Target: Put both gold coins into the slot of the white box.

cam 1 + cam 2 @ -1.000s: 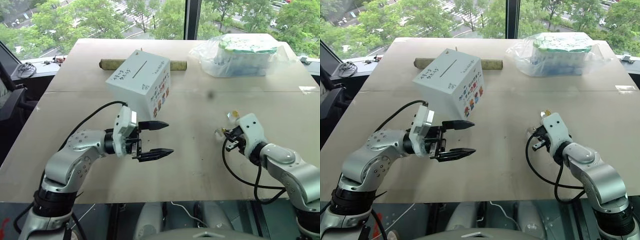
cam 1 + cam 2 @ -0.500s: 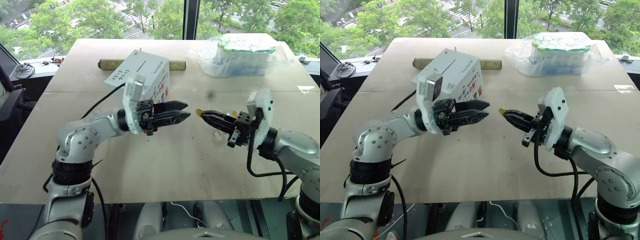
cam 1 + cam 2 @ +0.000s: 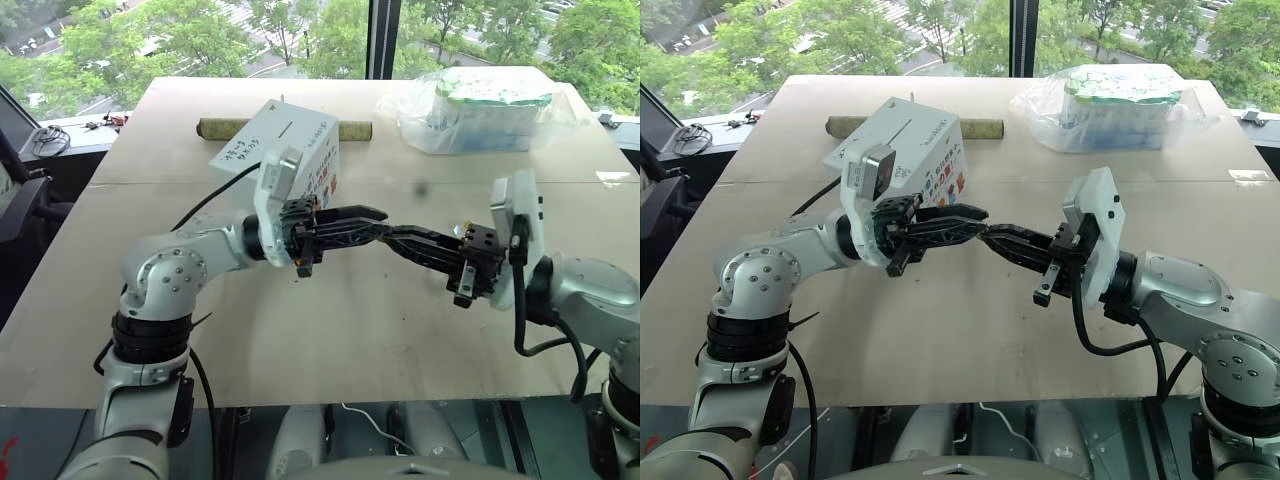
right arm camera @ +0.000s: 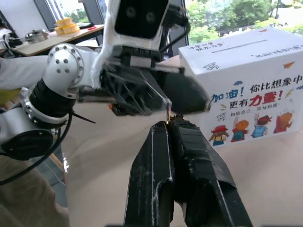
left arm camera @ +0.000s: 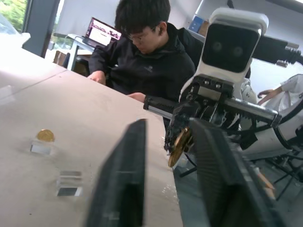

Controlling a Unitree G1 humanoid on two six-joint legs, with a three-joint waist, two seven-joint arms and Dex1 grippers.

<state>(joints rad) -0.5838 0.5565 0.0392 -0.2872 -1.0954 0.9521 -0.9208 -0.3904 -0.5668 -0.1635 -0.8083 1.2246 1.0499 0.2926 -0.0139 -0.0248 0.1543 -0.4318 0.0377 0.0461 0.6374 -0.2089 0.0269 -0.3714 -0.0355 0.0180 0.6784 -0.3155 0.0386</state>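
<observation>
The white box (image 3: 290, 150) stands tilted at the table's back left, its slot (image 3: 283, 128) on the upper face. In front of it, above the table, my two grippers meet tip to tip. My right gripper (image 3: 388, 232) is shut on a gold coin (image 5: 177, 145) held edge-up at its tip. My left gripper (image 3: 376, 214) reaches in from the left, and its fingers (image 5: 135, 156) are closing around the same coin. A second gold coin (image 5: 45, 135) lies on a small clear block on the table.
A clear-bagged green-and-white package (image 3: 480, 108) sits at the back right. A brown tube (image 3: 225, 128) lies behind the box. Small clear plastic pieces (image 5: 70, 182) rest on the table near the second coin. A person (image 5: 151, 61) sits beyond the table.
Both arms rose and swung toward each other. My left gripper went from wide open to partly closed. The tips, a gap apart half a second ago, now meet at the coin.
</observation>
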